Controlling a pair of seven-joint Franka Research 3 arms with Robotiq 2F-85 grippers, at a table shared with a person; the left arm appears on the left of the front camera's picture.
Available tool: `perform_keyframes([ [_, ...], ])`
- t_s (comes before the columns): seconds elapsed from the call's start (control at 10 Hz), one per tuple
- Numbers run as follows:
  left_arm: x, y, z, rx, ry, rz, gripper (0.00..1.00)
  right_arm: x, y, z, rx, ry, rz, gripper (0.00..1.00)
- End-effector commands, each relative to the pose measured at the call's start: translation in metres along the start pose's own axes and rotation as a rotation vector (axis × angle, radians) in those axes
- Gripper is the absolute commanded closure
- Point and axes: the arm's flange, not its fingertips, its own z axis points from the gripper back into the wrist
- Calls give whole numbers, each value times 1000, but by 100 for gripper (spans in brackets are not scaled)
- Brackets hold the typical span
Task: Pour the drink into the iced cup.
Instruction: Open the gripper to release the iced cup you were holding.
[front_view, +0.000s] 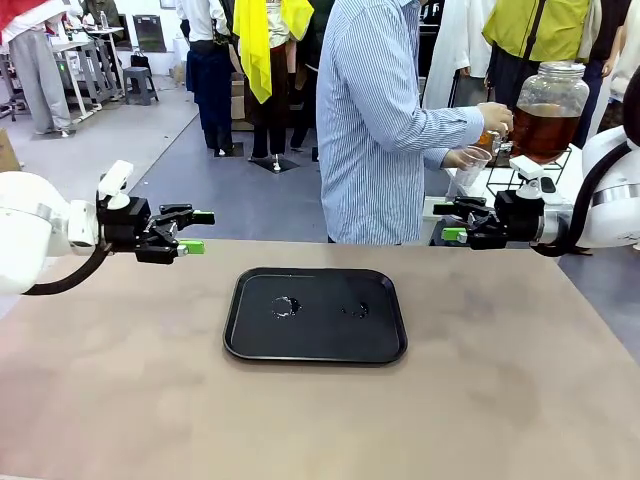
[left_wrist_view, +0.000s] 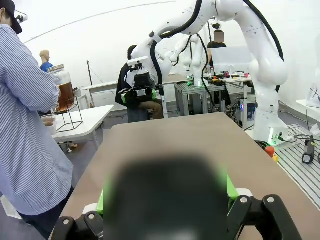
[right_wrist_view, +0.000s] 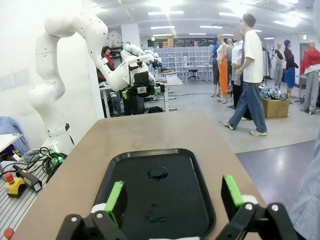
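The drink (front_view: 545, 128) is amber liquid in a big glass jar (front_view: 550, 100) on a wire stand at the far right. It is also in the left wrist view (left_wrist_view: 65, 95). A person in a striped shirt (front_view: 375, 120) holds a clear cup (front_view: 470, 165) by the jar's tap; I cannot tell whether it holds ice. My left gripper (front_view: 198, 231) hovers open over the table's left, pointing right. My right gripper (front_view: 446, 221) hovers open at the right, pointing left, below the person's hands. Each wrist view shows its own green pads (left_wrist_view: 102, 200) (right_wrist_view: 114, 197) spread apart with nothing between them.
A black tray (front_view: 250, 340) lies at the table's middle with two small wet spots (front_view: 286, 306). The jar's stand rests on a white side table (front_view: 500, 185) beyond the far right corner. Other people stand farther back in the room.
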Motion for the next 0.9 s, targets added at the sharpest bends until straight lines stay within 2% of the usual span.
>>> perform_keyframes([
  [0.0, 2, 1, -1, 0, 6, 4, 0, 3, -1, 0, 4, 0, 1, 0],
  [0.8, 2, 1, -1, 0, 6, 4, 0, 3, -1, 0, 4, 0, 1, 0],
])
